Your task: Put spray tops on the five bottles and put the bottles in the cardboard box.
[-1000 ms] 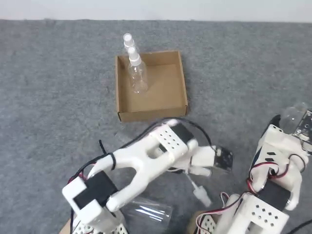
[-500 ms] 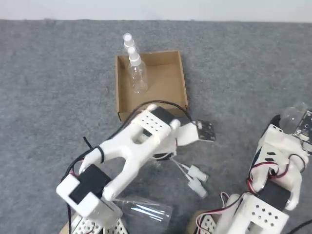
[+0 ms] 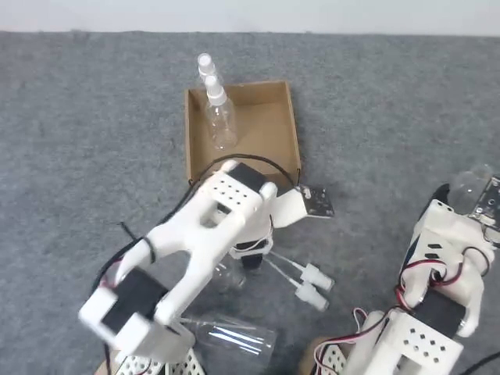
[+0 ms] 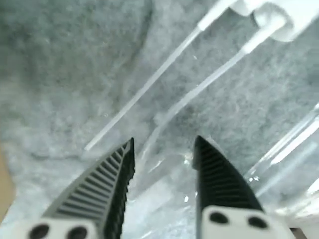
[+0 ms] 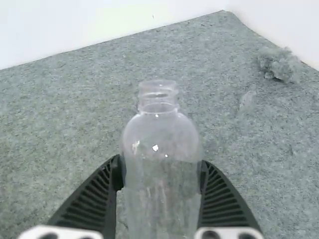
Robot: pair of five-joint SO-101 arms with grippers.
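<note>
Bottle [image 5: 160, 149] base cut off at edge.

left gripper [image 4: 164, 149]: fingers apart, over clear bottle [image 4: 167, 181];
spray tops [image 4: 271, 17]: two, side by side on grey carpet [image 4: 60, 59]; tubes run toward gripper
</note>
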